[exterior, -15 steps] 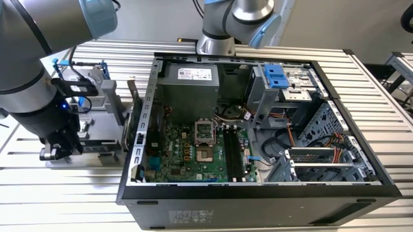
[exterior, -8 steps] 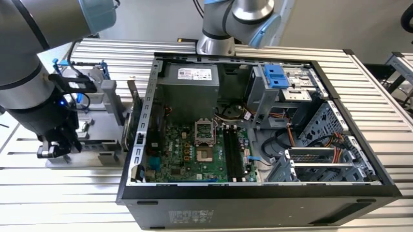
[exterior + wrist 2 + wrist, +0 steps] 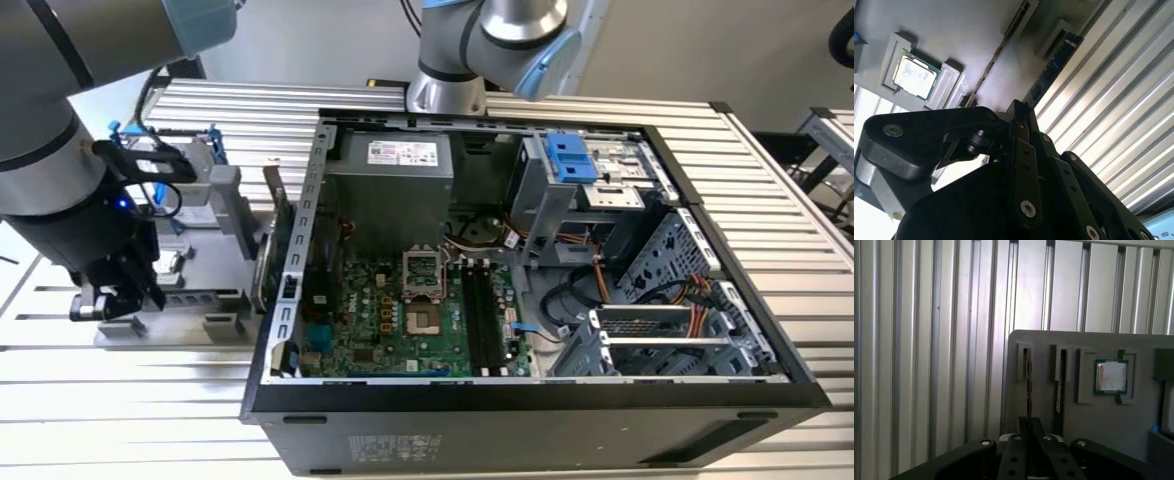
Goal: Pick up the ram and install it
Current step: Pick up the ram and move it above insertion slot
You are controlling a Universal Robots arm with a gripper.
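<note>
The ram is a thin dark-green stick held in my gripper, lifted out of the slot nearest the rim of a grey parts tray. It also shows in the second wrist view. My gripper straddles its near end, black fingers pressed close on either side, shut on it. In the exterior view the gripper sits low over the tray, on the exterior view's left of the open computer case. The motherboard's long black memory slots lie inside the case.
A second stick stands in the neighbouring slot. A square silver processor chip rests in its pocket beyond it. Ribbed aluminium table surrounds the tray. Another robot arm stands behind the case.
</note>
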